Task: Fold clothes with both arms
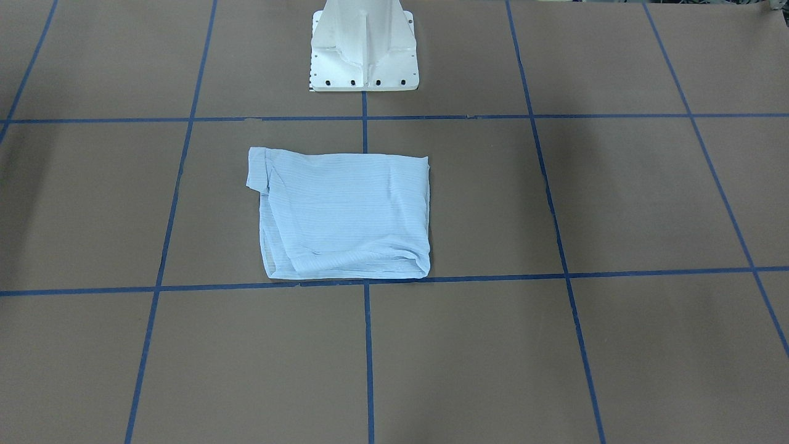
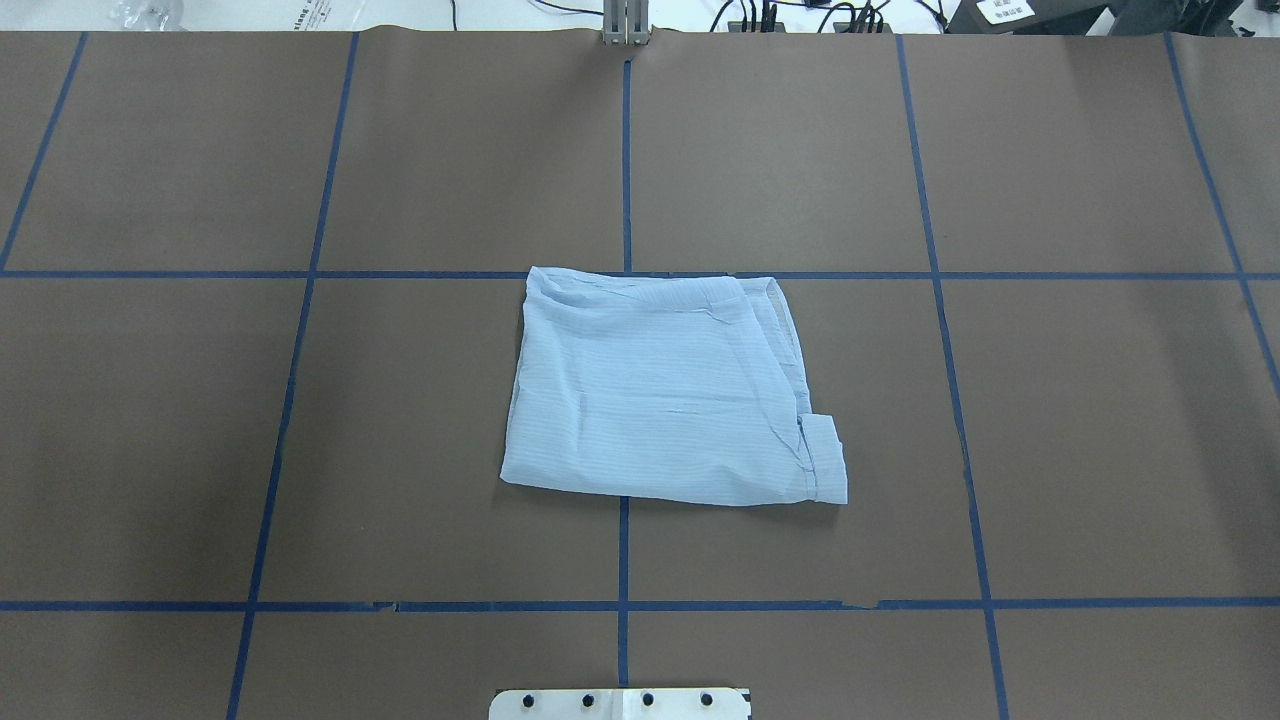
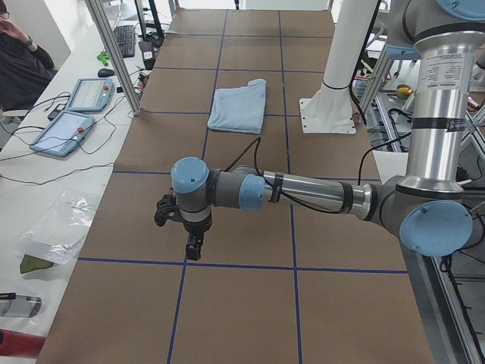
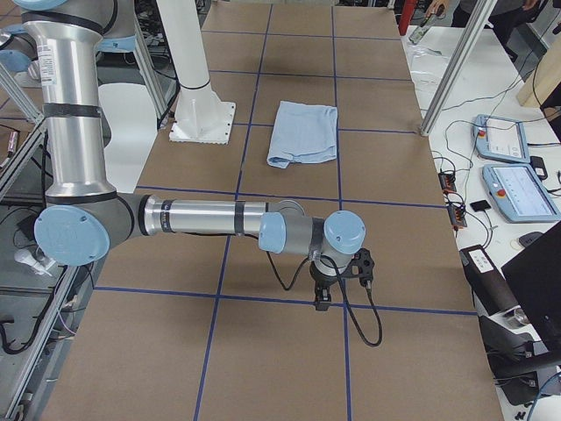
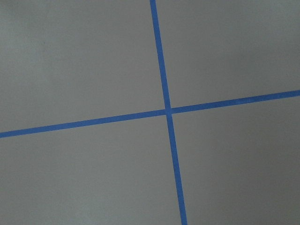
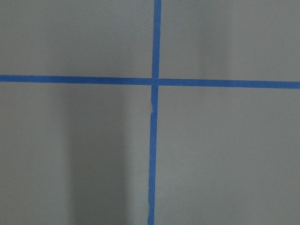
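The pale-blue striped shirt (image 1: 345, 213) lies folded into a rough rectangle near the table's middle, in front of the pedestal, with a cuff sticking out at one corner (image 2: 825, 460). It also shows in the side views (image 3: 239, 105) (image 4: 304, 132). Both arms hang far from it, out over the table's ends. The left gripper (image 3: 195, 246) points down above a blue tape line. The right gripper (image 4: 323, 298) does the same at the other end. From these side views I cannot tell whether either is open or shut. Both wrist views show only brown table and crossing blue tape.
The white pedestal base (image 1: 363, 49) stands behind the shirt. Blue tape lines (image 2: 625, 150) grid the brown table. Side benches hold teach pendants (image 3: 64, 129) (image 4: 517, 189), cables and aluminium posts (image 3: 114, 53). A person (image 3: 19, 61) sits at the left bench.
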